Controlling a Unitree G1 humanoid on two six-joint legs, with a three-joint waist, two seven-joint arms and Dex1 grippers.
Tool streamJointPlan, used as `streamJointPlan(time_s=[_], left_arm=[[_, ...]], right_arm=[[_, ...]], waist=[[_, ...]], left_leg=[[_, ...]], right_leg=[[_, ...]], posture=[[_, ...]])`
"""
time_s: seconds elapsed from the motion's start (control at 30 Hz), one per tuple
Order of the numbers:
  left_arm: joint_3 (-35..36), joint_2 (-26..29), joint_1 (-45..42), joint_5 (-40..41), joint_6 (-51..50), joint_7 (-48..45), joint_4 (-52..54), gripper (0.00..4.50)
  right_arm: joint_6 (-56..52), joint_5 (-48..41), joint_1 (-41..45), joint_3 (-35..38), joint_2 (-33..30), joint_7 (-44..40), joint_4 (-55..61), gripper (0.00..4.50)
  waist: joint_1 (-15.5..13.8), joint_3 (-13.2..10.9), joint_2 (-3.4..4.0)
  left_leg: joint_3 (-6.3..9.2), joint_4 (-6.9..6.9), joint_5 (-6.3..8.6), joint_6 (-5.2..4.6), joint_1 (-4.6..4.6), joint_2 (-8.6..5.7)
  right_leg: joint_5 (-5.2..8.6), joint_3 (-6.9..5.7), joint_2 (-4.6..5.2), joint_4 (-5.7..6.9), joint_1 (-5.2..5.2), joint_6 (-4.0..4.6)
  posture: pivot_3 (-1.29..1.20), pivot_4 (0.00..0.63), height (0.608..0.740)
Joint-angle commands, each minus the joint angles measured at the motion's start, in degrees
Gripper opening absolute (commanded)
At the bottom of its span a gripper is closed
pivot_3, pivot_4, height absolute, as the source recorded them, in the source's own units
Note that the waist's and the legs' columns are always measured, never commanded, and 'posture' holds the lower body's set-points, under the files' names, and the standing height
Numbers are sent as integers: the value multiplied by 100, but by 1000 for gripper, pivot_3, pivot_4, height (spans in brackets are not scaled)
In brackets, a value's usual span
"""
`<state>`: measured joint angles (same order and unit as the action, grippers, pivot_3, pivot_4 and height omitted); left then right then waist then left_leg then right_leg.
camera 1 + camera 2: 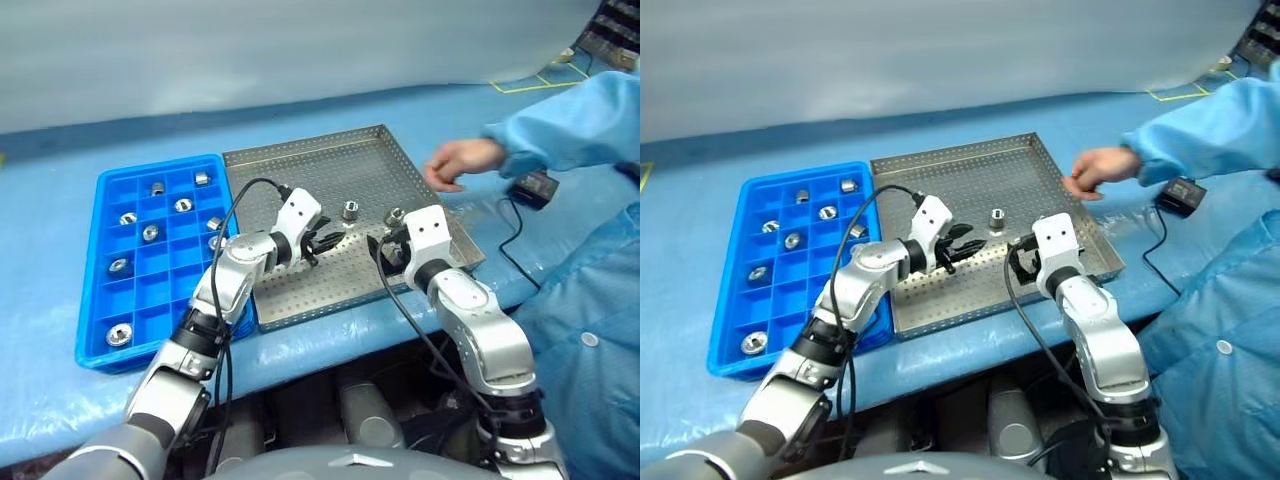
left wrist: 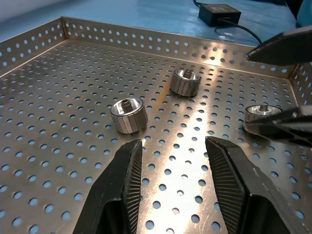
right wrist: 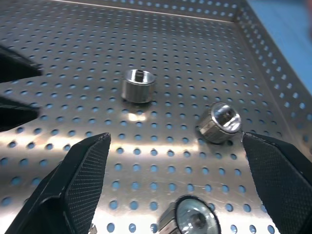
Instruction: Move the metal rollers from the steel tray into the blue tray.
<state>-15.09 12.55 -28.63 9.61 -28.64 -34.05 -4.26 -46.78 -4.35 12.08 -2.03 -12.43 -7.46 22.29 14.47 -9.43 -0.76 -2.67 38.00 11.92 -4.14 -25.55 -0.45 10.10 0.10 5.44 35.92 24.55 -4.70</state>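
3 metal rollers (image 2: pixel 129 115) lie toward the right edge of the steel tray (image 1: pixel 300 165), so the empty, wide-open right gripper (image 3: pixel 175 178) should straddle the nearest squarely while the half-open left gripper (image 2: pixel 173 187) stays clear.

Bright blue gridded plastic tray (image 1: pixel 105 260) left of, touching grey perforated steel tray (image 1: pixel 300 165); shiny metal rollers (image 1: pixel 350 211) in both.
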Motion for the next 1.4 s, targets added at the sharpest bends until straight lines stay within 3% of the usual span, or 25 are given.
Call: streamJointPlan(time_s=[0.03, 0.33, 0.73, 1.27, 1.4], left_arm=[[84, 125, 303, 140, -214, -40, 926, 2235], [235, 234, 970, 253, -666, 222, 2275, 2235], [225, 225, 1169, 292, -714, 439, 2597, 2235], [131, 235, 1180, 258, -639, 432, 2506, 2235], [319, 264, 1246, 315, -687, 512, 2570, 2235]], right_arm=[[20, 67, 384, 162, 73, 158, -427, 4500], [-1090, -167, 618, 439, 106, 128, -464, 4500], [-2825, -397, 783, 1364, -28, 153, 649, 4500], [-3606, -562, 451, 1630, 363, 146, 1159, 4500], [-3480, -910, 567, 1286, 477, -183, 1320, 4500]], waist=[[11, 0, 1], [-334, 0, 3], [-877, 2, 6], [-901, 6, 13], [-874, 6, 14]], left_leg=[[0, 0, 0, 0, 1, 0], [1, -1, 0, 0, 1, 0], [-3, 0, 0, 2, 0, -1], [-6, -1, 1, 1, -1, 0], [-6, -3, 1, 1, -1, 0]], right_leg=[[0, 2, -1, 0, 0, -1], [-1, 5, -3, 1, 1, -2], [2, 2, 1, -2, 5, 7], [4, 0, 2, -3, 7, 11], [4, 0, 1, -3, 8, 11]], posture=[[-284, 150, 740], [-180, 150, 740], [-183, 150, 740], [-194, 150, 740], [-186, 150, 740]])
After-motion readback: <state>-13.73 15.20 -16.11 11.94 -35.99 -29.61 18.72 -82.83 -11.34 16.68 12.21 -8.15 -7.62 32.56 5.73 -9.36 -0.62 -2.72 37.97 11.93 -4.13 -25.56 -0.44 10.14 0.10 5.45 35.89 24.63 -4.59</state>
